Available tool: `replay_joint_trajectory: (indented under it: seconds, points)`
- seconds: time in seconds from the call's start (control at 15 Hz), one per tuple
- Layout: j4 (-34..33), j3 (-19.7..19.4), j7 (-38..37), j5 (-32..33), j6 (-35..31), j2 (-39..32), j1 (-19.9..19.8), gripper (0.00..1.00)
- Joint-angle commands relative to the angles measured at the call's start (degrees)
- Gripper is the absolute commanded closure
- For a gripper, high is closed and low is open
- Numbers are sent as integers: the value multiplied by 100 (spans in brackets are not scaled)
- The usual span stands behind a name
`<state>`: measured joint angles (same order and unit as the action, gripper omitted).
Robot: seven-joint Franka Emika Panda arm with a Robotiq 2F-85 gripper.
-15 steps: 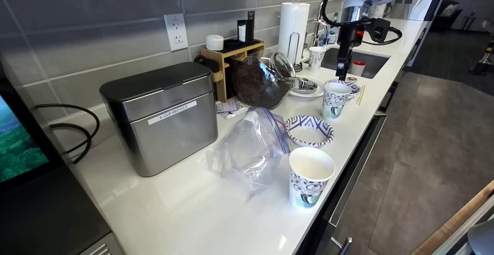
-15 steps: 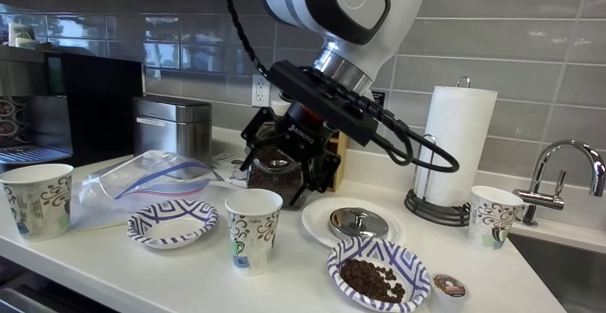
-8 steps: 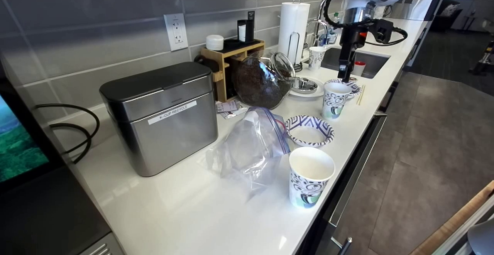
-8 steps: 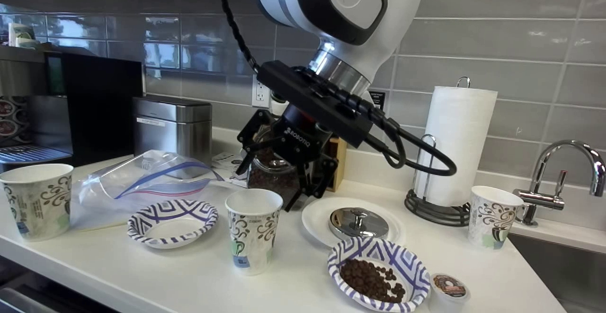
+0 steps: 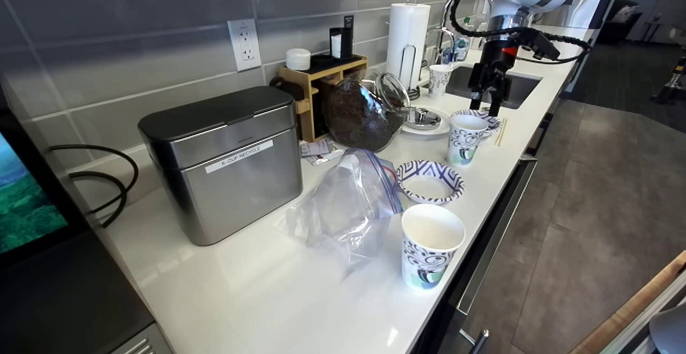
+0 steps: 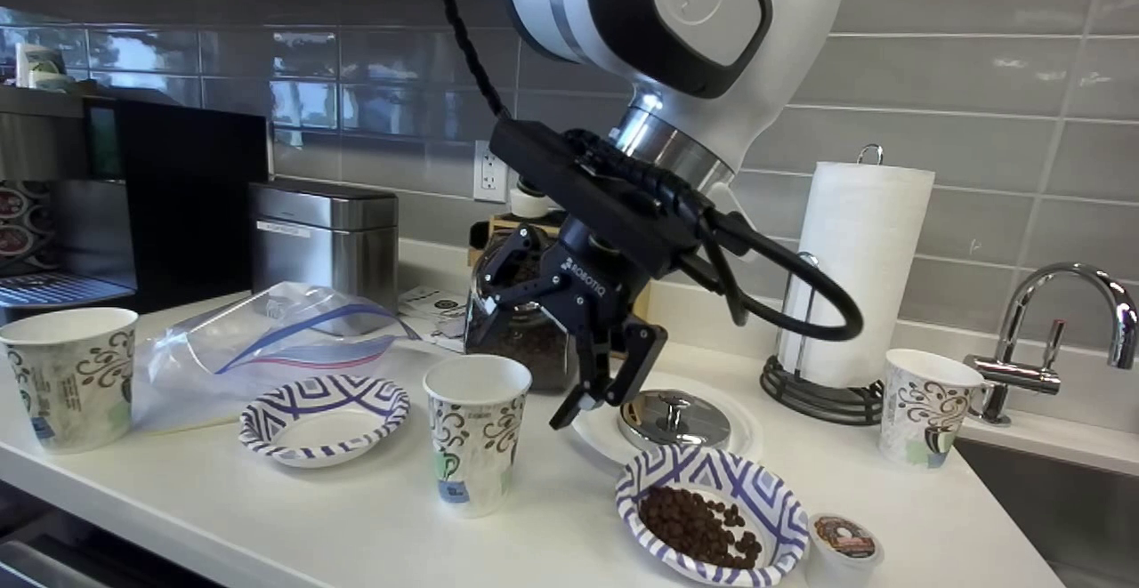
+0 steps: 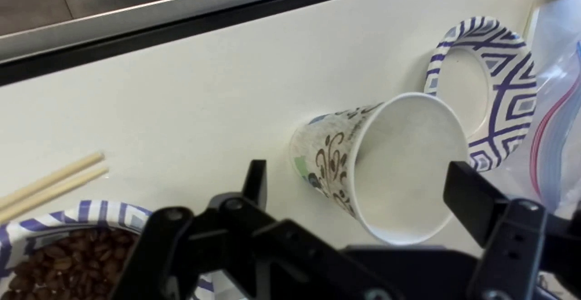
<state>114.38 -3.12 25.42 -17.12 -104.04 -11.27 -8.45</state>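
The fingers (image 7: pixel 256 182) are spread wide, and nothing is held between them. The nearest thing to them is a paper cup (image 6: pixel 476 446), which stands upright on the surface (image 6: pixel 356 526), so its long axis is vertical and its mouth is upward. From the fingers, the cup lies to the side away from the sink (image 5: pixel 525 89). In an exterior view, one finger appears above the mouth of the cup and the other beside it, on the sink side; both look apart from the cup. In the wrist view the cup seems to lean, because it is seen on a slant. Its mouth shows mostly in the gap between the fingers, closer to one of them, whose tip covers a little of the rim there. The exact depth between them I cannot tell. Around the cup, a bowl of beans (image 6: pixel 770 503) and two wooden sticks (image 7: pixel 50 184) are on the sink side; a second bowl (image 7: pixel 510 100) is on the opposite side, near a plastic bag (image 6: pixel 258 348). A plate (image 6: pixel 747 428) bears a metal lid (image 6: pixel 674 428), farther toward the wall (image 6: pixel 925 72).
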Motion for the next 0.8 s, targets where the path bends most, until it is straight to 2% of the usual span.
replay_joint_trajectory:
  seconds: [0.0,0.2,0.6,0.73]
  points:
    - [-133,-76,-1023,-122,-179,-265,36,0]
    - [-219,-90,-1625,-292,-306,-422,15,0]
    - [-433,-88,-2152,-1017,-519,-639,-66,0]
    - [-524,-101,-2420,-933,-473,-782,-25,0]
